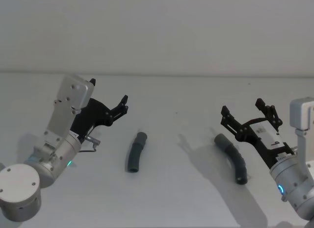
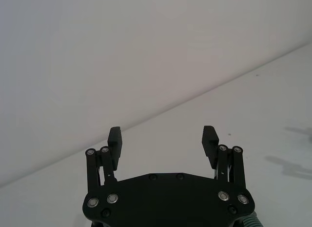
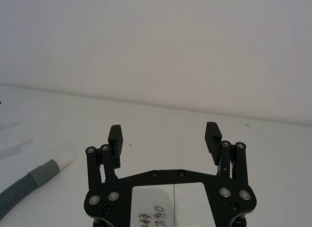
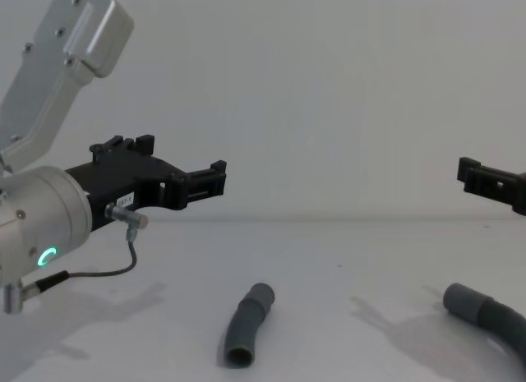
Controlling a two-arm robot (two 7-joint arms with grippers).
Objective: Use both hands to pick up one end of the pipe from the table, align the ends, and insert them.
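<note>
The pipe lies in two pieces on the white table (image 1: 176, 189). A short curved piece (image 1: 135, 152) rests left of centre, its hollow near end (image 4: 240, 357) facing me. The longer piece (image 1: 233, 157) lies to the right; its grey cuff with a white spigot tip (image 3: 65, 160) shows in the right wrist view. My left gripper (image 1: 124, 104) hovers open above the table, to the left of and beyond the short piece (image 4: 249, 324). Just behind the longer piece (image 4: 485, 312), my right gripper (image 1: 244, 110) hangs open. Nothing is between either gripper's fingers (image 2: 115, 136), (image 3: 213, 134).
A thin grey cable with a metal plug (image 4: 127, 220) hangs from my left wrist. A pale wall (image 1: 157, 32) closes the table's far edge. Bare table surface lies between the two pipe pieces.
</note>
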